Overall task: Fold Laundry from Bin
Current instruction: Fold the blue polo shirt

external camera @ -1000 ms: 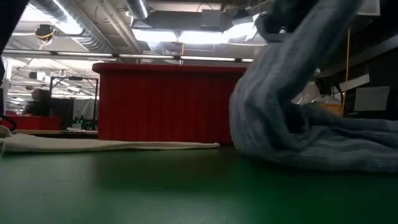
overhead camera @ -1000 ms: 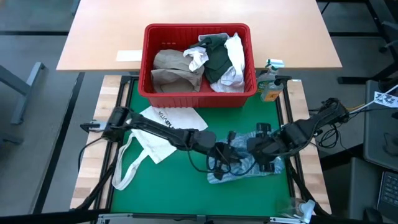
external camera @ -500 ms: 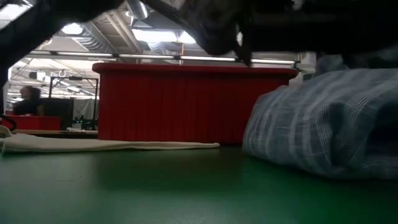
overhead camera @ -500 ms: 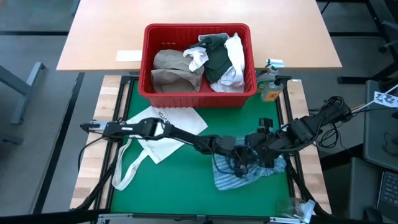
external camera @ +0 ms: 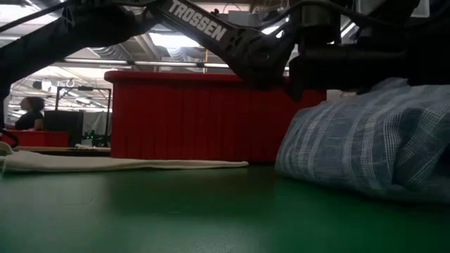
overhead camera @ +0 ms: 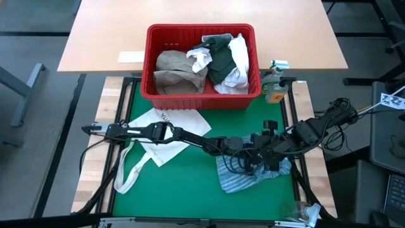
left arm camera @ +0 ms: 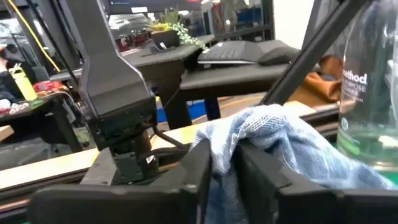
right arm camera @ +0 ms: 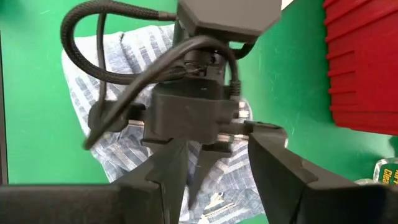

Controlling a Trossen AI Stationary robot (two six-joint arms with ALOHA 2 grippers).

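Observation:
The blue-striped cloth (overhead camera: 237,180) lies heaped on the green mat at the near right, and it fills the right of the low view (external camera: 365,147). My left gripper (overhead camera: 253,154) reaches level across the mat to the heap's far side. Its fingers are a little apart, with a raised fold between them (left arm camera: 225,168). My right gripper (overhead camera: 273,152) hovers open just above the left one, pointing steeply down (right arm camera: 217,140), with nothing in it. The red bin (overhead camera: 202,66) stands at the mat's far edge and holds a tan shirt (overhead camera: 177,71), a dark top (overhead camera: 221,60) and white pieces. My left gripper has a raised fold of the striped cloth (left arm camera: 239,134) standing in the narrow gap between its two fingers (left arm camera: 196,174). The fingers come level from the table's left. The fold fills the gap, while the rest of the cloth lies slack on the mat.
A white tote bag (overhead camera: 166,130) with long straps (overhead camera: 126,171) lies on the mat's left half, under the left arm. A clear bottle (overhead camera: 275,88) stands right of the bin. A paper sheet (overhead camera: 131,57) lies on the wooden table beyond.
My left gripper has gone down and toward the table's right edge, its arm stretching out low over the mat. The striped cloth, which hung up in a tall peak, has sunk and now lies as a low heap on the mat.

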